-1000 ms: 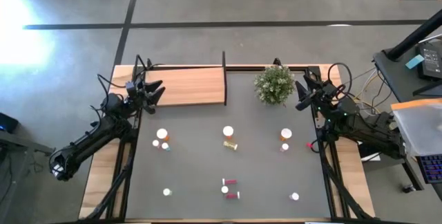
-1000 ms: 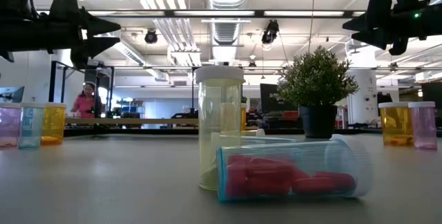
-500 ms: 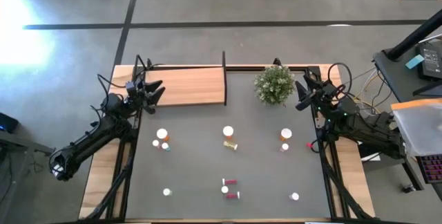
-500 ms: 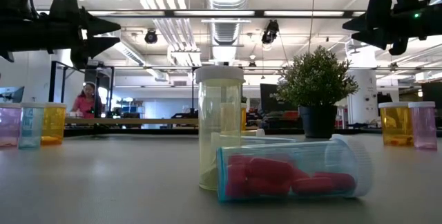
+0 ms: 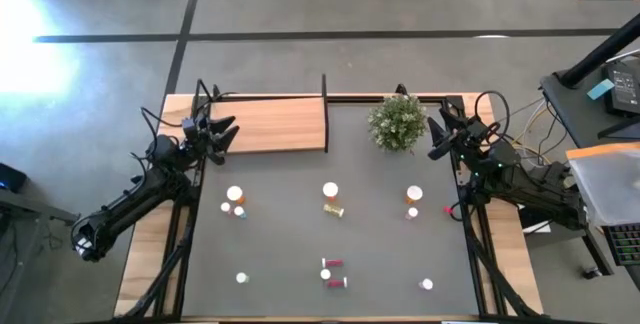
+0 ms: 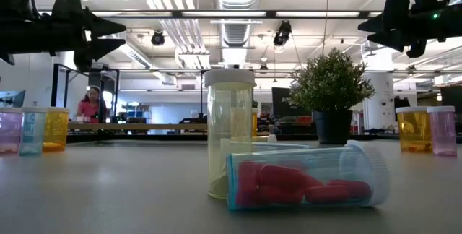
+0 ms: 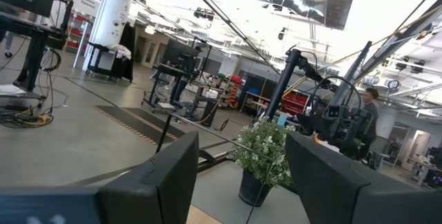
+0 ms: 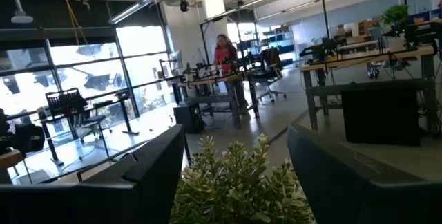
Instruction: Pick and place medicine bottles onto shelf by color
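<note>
Nothing sorted: the shelf (image 5: 280,124) is bare, medicine bottles (image 5: 330,204) scattered on the tabletop (image 5: 280,254); left gripper (image 5: 222,130) and right gripper (image 5: 438,136) hover, fingers released, empty.

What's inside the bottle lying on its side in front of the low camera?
The lying bottle holds red pills, seen through its clear wall. It covers the foot of the upright yellow bottle behind it.

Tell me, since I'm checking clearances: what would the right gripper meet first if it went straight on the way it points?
Probably the potted plant; it fills the gap ahead of the open right gripper.
</note>
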